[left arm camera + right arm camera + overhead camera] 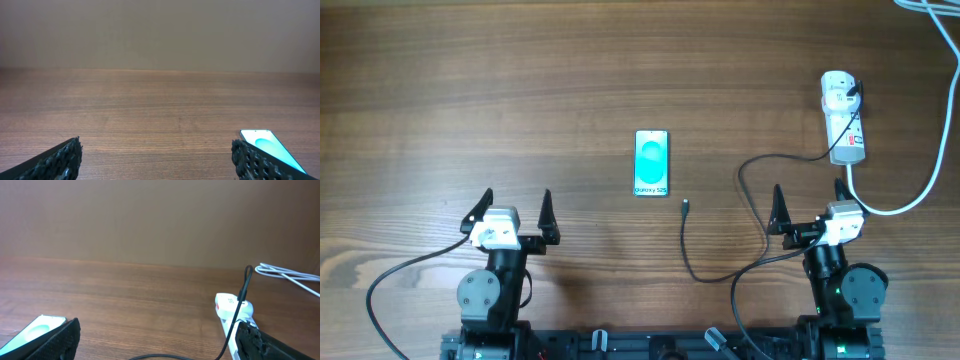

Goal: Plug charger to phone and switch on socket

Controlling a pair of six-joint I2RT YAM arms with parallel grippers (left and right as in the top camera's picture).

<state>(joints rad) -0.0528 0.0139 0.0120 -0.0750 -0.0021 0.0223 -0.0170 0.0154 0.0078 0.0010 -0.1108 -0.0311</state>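
Fingers (778, 208) on both arms are spread wide and empty, so the charger (686, 208) tip, lying on the tabletop (470, 90) just near-right of the phone (651, 163), is best pinched close behind the connector, aligned with the phone's near edge.

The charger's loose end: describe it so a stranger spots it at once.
On the table, find the turquoise phone near the middle. Off its near right corner lies a black tip, ending a thin black cable, unlike the thick white lead.
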